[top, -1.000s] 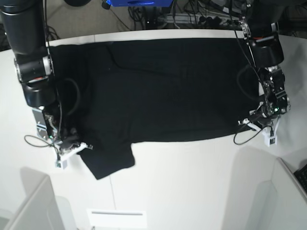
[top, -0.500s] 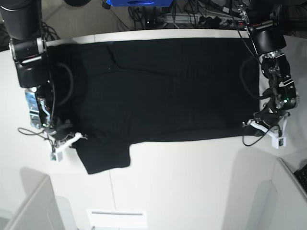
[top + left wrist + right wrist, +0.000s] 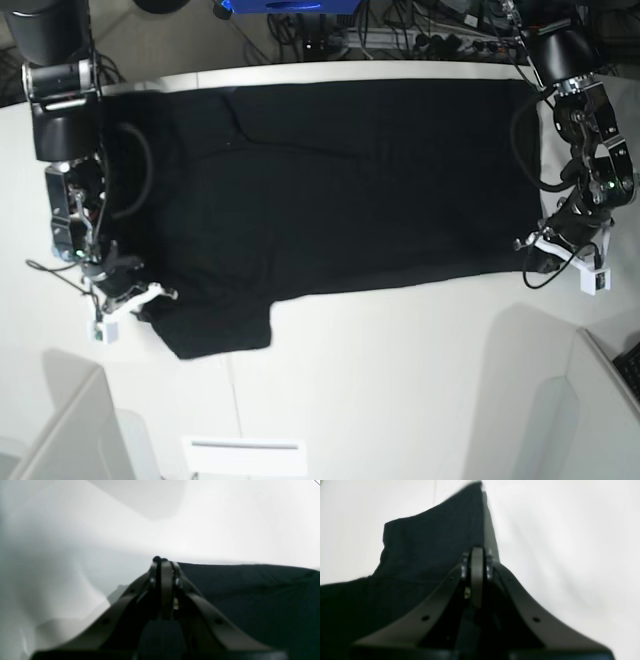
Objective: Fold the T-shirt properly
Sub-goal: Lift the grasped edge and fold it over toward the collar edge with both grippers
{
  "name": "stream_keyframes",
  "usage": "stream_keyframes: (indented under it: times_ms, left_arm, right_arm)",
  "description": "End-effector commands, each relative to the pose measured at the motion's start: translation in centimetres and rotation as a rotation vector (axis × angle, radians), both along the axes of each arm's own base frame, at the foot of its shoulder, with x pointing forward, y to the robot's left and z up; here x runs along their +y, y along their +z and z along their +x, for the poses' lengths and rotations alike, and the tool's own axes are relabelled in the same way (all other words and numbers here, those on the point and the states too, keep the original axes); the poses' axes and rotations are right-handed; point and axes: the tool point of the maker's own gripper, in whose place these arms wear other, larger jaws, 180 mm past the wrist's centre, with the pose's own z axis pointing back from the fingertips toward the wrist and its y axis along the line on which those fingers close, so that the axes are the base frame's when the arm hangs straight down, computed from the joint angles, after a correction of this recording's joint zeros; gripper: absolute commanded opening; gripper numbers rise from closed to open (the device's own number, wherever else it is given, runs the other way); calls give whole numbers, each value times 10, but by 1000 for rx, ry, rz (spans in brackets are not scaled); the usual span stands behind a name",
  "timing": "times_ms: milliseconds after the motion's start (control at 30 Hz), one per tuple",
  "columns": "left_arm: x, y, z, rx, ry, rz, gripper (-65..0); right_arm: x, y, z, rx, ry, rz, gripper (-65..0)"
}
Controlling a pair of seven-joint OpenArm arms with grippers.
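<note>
In the left wrist view the left gripper [image 3: 163,562] fills the lower middle of the frame, its two dark jaws pressed flat together with no gap showing at the tip. Right behind that tip runs the edge of the T-shirt [image 3: 250,592], a dark sheet reaching off to the right side of the frame; whether a pinch of cloth sits between the jaws cannot be told from here. Beyond it, the white table [image 3: 75,542] takes the whole upper half, blurred.

Over to the right wrist view: the right gripper [image 3: 477,552] is likewise clamped tight, jaws together in the centre. The black shirt lies left of and beyond it, a sleeve-like flap running up to the top centre of the frame, bare table on the right.

Now the base view. Along the lower part, bare white tabletop. Above it the shirt's near hem, with one short sleeve dipping down at lower left. The right gripper [image 3: 140,296] sits at that left corner, touching the cloth by the sleeve; the left gripper [image 3: 545,250] sits at the right-hand corner of the hem. The shirt is spread across the middle of the frame, its near edge lifted off the table at the two grippers, plain black side up, its far edge near the table's back rim. Cables tangle behind the table at top.
</note>
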Motion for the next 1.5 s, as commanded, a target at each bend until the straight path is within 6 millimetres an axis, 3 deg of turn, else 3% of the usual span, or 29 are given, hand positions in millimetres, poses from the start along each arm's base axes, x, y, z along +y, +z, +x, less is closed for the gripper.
stream_keyframes:
  times_ms: [0, 200, 433, 600, 833, 1000, 1067, 1233, 1467]
  left_arm:
    - [4, 15, 4, -44, -6, 23, -650]
    - [-3, 16, -8, -41, -26, 41, -650]
    - [-17, 28, -16, -85, -60, 1, -650]
    - [-3, 31, -29, -62, -11, -84, -650]
    - [3, 39, -42, -53, 0, -59, -650]
    - [15, 34, -58, -28, 35, -48, -650]
    - [18, 30, -64, -13, 44, -46, -650]
    - [18, 22, -74, 18, 41, -42, -650]
    - [14, 13, -85, 93, 24, -52, -650]
  right_arm:
    - [-5, 28, 14, -72, -4, 4, -650]
    - [-9, 37, 1, -64, -6, 20, -650]
    - [-18, 26, -13, -16, -25, 25, -650]
    - [-17, 21, -18, -5, -22, 24, -650]
    - [-2, 37, -25, -55, 23, 16, -650]
    - [0, 32, -34, -37, 33, 13, -650]
    - [-7, 33, -40, -27, 13, 19, -650]
    - [-19, 45, -50, -30, -15, 24, -650]
    - [-13, 42, -63, -14, 10, 18, -650]
